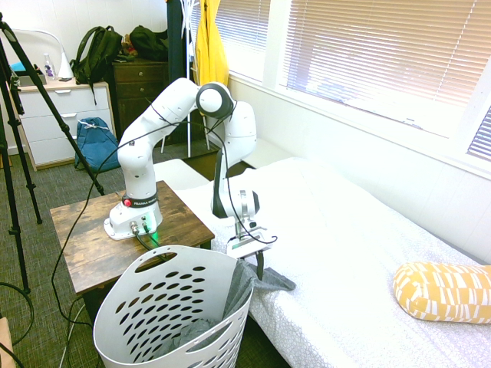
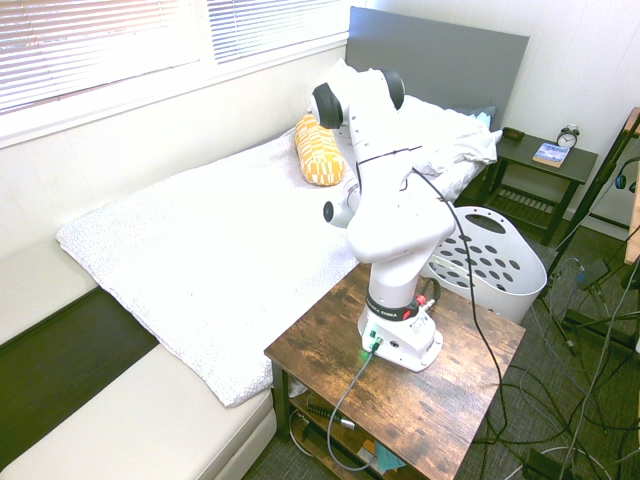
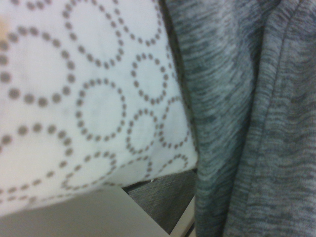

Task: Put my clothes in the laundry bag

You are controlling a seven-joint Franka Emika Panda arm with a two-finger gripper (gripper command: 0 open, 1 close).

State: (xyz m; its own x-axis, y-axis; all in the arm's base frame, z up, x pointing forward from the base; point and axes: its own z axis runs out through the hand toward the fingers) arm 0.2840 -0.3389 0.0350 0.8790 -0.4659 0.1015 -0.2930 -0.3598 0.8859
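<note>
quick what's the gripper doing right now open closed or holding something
Gripper: down at the grey shirt by the laundry basket; jaws' state cannot be told.

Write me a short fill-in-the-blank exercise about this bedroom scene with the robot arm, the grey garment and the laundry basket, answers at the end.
1. The grey T-shirt hangs partly over the rim of the white ____ basket.
2. The robot's gripper is just above the part of the shirt that lies on the ____.
3. The patterned pillow on the bed is ____ and white.

Missing words: laundry; bed; yellow
</note>
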